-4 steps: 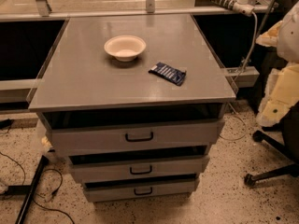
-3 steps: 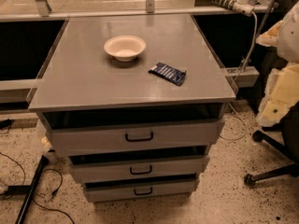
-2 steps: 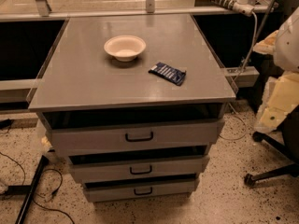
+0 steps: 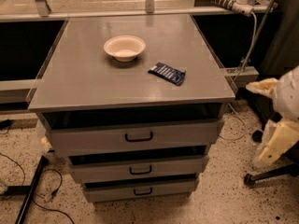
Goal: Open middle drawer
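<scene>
The middle drawer (image 4: 138, 169) is a low grey front with a small black bar handle (image 4: 140, 170), between the taller top drawer (image 4: 135, 137) and the smallest bottom drawer (image 4: 140, 190). All three fronts look pushed in, each stepped back below the one above. My gripper (image 4: 271, 118), cream and white, hangs at the right edge of the view, to the right of the cabinet a little above the height of its top and well apart from the handle.
On the grey cabinet top (image 4: 84, 78) stand a white bowl (image 4: 124, 47) and a dark blue packet (image 4: 167, 73). A chair base with a castor (image 4: 268, 175) is on the floor at the right. Cables and a black leg (image 4: 30, 192) lie at the lower left.
My gripper has moved downward at the right edge, from higher up to a little above the height of the cabinet top. The drawers, bowl and packet have not moved.
</scene>
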You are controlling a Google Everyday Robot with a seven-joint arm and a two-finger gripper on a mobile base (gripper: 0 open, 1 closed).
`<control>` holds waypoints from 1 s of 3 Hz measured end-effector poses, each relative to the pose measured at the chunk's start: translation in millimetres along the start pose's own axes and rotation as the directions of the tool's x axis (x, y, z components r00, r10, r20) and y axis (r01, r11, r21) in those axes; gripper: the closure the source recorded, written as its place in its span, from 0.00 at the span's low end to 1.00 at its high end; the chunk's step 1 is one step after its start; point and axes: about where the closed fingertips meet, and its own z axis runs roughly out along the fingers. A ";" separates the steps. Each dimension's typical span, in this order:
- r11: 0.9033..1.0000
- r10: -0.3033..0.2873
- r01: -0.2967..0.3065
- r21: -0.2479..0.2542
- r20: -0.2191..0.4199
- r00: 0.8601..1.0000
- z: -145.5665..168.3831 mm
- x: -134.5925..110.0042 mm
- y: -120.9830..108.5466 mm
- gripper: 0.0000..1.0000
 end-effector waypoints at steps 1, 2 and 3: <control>1.000 0.017 -0.020 0.014 0.174 0.985 34.2 20.2 16.4 0.00; 0.998 -0.057 0.049 0.036 0.279 0.958 57.8 26.1 31.6 0.00; 0.990 -0.138 0.127 0.058 0.271 0.952 56.0 24.7 32.5 0.00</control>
